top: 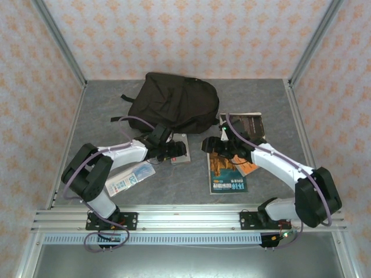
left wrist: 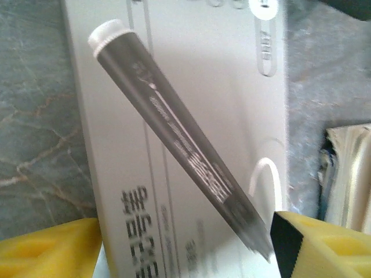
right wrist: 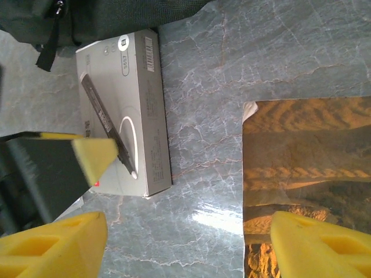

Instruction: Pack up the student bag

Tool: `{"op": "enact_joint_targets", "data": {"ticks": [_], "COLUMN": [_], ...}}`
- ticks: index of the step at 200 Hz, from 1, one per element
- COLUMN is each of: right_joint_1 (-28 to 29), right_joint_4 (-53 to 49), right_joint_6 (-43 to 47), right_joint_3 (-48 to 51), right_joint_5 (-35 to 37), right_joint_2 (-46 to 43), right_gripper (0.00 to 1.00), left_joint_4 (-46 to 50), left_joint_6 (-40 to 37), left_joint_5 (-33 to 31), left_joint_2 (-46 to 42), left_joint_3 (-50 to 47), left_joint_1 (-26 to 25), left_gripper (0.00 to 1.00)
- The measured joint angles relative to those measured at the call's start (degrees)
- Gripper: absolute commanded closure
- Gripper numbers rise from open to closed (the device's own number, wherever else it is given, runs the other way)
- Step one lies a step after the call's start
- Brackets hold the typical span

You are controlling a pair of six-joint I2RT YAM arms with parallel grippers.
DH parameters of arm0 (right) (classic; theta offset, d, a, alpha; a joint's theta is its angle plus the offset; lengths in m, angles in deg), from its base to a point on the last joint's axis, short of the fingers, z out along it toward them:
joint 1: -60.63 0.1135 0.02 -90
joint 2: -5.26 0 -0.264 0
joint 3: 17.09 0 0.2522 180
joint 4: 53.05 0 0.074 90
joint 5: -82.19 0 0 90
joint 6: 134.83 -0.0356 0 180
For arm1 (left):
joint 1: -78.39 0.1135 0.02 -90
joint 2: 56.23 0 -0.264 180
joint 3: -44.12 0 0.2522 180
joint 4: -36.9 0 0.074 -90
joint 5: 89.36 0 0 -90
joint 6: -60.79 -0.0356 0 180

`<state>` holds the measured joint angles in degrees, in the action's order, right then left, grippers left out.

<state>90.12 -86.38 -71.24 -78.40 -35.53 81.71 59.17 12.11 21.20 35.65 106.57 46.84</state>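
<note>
Our left gripper has its yellow fingers spread wide, one on each side of the near end of a white box. We cannot tell whether the pads touch the sides of the box. The box runs straight ahead from between the fingers, flat on the grey table. A dark pen shape crosses its top at a slant. We cannot say whether this is printed there or lying loose.

Out past the right finger we see the page edges of a magazine. Behind this gripper, beside its forearm, a clear plastic packet lies on the table.

Our right gripper is spread just as wide and holds nothing. Bare table shows between its fingers, and the corner of the magazine sits at its right finger. Ahead and to its left lies the same box, with one finger of the left gripper at its near end. Further out to the right, in the top view, a black book rests beyond the magazine.

The student bag lies ahead of both grippers, just past the far end of the box. It is flat on the table with its straps trailing to the left. The box comes close up to its near edge, though we cannot tell if they touch.
</note>
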Motion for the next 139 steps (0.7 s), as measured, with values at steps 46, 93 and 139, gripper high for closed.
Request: {"op": "enact_joint_targets", "data": {"ticks": [46,93,139], "right_joint_1": [3.0,12.7,16.7], "right_joint_4": [-5.7,-13.0,-17.8], "right_joint_6": [3.1,5.5,3.7], "right_joint_3": [-8.9,-24.4,-34.7], "right_joint_5": [5.8,14.7,20.5], "right_joint_2": [6.8,21.3,32.2], "right_gripper": [0.23,0.01,0.01], "left_joint_4": [16.8,34.7,39.9], "left_joint_6": [-0.9,-2.8,-10.4], "left_joint_5": [-8.9,-23.6,-34.8], "left_joint_2": [-16.5,-29.2,-40.1], "left_joint_3": [4.8,17.7,20.0], "left_joint_1": [-0.2,-0.2,-0.2], "left_gripper": [0.22,0.21,0.2]}}
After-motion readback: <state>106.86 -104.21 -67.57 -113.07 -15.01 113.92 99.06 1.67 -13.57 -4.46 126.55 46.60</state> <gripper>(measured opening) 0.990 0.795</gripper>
